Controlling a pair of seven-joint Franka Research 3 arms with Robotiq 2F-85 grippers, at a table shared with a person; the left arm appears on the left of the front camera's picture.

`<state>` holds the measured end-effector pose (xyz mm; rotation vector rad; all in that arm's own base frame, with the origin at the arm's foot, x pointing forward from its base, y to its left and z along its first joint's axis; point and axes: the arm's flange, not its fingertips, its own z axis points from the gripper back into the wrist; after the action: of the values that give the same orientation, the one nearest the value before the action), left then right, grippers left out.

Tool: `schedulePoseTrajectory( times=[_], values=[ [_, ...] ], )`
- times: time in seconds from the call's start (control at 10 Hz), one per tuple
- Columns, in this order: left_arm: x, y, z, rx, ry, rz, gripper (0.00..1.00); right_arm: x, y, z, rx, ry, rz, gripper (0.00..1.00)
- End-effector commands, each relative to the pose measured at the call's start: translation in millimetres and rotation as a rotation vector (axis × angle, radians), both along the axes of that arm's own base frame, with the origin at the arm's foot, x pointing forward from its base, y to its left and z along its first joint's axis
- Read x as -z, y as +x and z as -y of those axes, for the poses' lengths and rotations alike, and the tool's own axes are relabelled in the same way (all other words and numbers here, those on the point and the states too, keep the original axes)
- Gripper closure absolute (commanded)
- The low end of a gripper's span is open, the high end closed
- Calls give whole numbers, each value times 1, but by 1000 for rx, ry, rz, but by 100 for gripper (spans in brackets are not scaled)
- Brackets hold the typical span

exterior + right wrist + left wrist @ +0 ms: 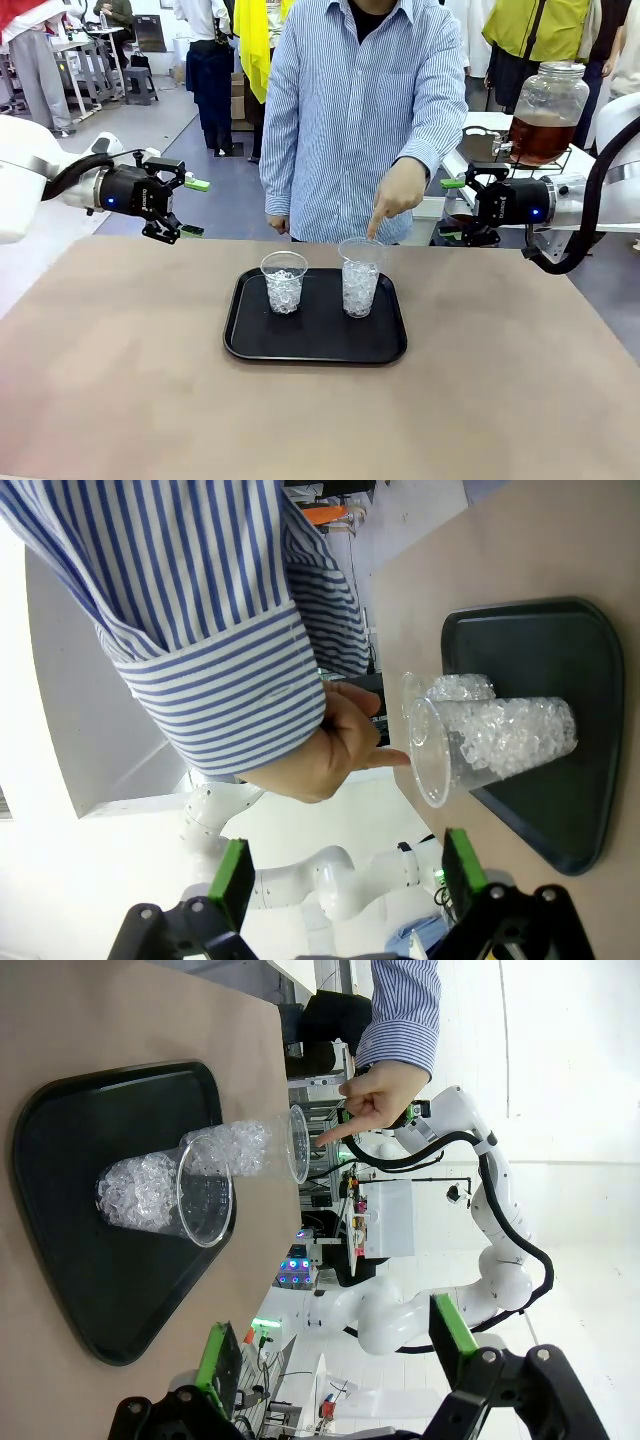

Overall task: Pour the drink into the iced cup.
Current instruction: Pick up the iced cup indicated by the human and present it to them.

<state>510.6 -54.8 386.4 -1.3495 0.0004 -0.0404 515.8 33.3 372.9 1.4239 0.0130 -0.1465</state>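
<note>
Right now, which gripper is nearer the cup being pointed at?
The right gripper, raised to the right of that cup. The left gripper hangs farther off, past the other cup.

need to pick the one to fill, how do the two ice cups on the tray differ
The right cup is packed with ice most of the way up; the left cup holds a lower pile. The person's finger points at the right cup's rim, not the left cup's. Both are clear plastic, upright on the black tray, holding only ice.
</note>
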Motion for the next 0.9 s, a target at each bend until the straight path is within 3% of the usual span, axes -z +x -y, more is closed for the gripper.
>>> schedulePoseTrajectory(
  times=[0.0, 0.4, 0.7, 0.8],
  values=[
    [0, -6, -1, -6, 0, 16, 0, -1, -4, 0, 11, -23, 121, 0],
    [0, -6, -1, -6, 0, 16, 0, 11, -24, 1, -13, -17, 652, 0],
    [0, -6, -1, -6, 0, 16, 0, 16, -28, 2, -84, -62, 864, 0],
    [0, -6, -1, -6, 0, 16, 0, 17, -28, 5, -78, -68, 882, 0]
  ],
)
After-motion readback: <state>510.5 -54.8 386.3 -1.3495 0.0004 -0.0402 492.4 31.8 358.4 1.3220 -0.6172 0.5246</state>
